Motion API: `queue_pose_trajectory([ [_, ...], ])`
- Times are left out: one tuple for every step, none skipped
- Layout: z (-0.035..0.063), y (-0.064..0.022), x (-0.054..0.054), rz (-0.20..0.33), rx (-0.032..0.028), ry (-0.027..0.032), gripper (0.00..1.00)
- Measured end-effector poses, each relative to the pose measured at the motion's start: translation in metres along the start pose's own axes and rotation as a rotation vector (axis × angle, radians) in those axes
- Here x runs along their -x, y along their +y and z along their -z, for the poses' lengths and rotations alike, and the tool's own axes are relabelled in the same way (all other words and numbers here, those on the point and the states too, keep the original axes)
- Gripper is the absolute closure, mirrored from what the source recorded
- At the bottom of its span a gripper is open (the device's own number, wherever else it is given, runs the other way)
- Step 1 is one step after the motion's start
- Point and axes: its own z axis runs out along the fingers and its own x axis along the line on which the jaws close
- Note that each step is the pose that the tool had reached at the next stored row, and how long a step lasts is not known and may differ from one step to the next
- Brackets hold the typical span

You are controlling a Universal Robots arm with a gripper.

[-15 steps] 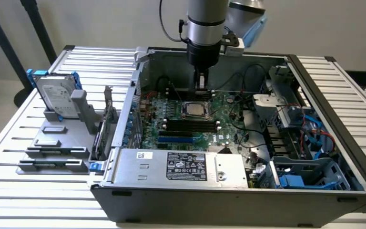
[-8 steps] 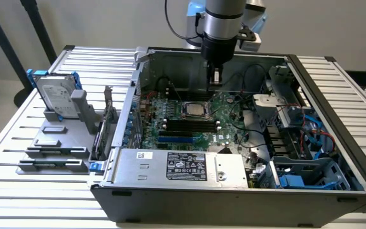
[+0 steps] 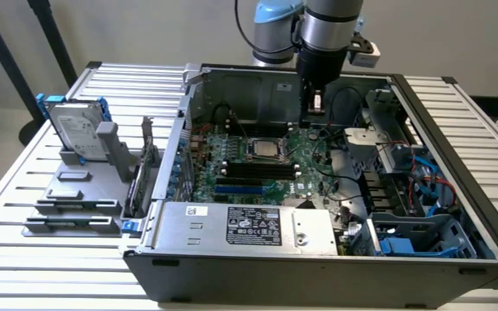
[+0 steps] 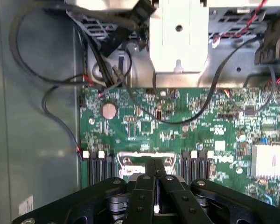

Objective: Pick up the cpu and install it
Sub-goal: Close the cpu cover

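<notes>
Cpu (image 3: 264,148) is judged already seated on the motherboard (image 3: 305,146), frame centre; the hand (image 3: 311,120), pressed together and apparently empty, is held above.

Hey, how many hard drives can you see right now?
1. The hard drive in its blue frame stands on edge in a grey holder on the slatted table, at the exterior view's left, outside the computer case. More may be hidden inside it.
</notes>
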Motion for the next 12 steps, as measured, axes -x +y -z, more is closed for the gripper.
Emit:
queue_pose_trajectory([
  [-0.0001,0.0045,0.0,0.0,-0.0001,0.0002,0.89],
  [-0.0002,0.0087,0.0,0.0,-0.0002,0.0004,0.89],
  [-0.0003,0.0126,0.0,0.0,-0.0002,0.0004,0.89],
  [-0.0004,0.0159,0.0,0.0,-0.0001,0.0004,0.89],
  [-0.0006,0.0184,0.0,0.0,-0.0002,0.0005,0.89],
  [-0.0014,0.0196,0.0,0.0,-0.0002,0.0006,0.89],
  [-0.0032,0.0201,0.0,0.0,-0.0002,0.0004,0.89],
  [-0.0051,0.0201,0.0,0.0,-0.0002,0.0005,0.89],
  [-0.0068,0.02,0.0,0.0,-0.0002,0.0004,0.89],
  [-0.0086,0.02,0.0,0.0,-0.0002,0.0003,0.89],
  [-0.0104,0.02,0.0,0.0,-0.0002,0.0003,0.89],
  [-0.0122,0.0199,0.0,0.0,-0.0002,0.0004,0.89],
])
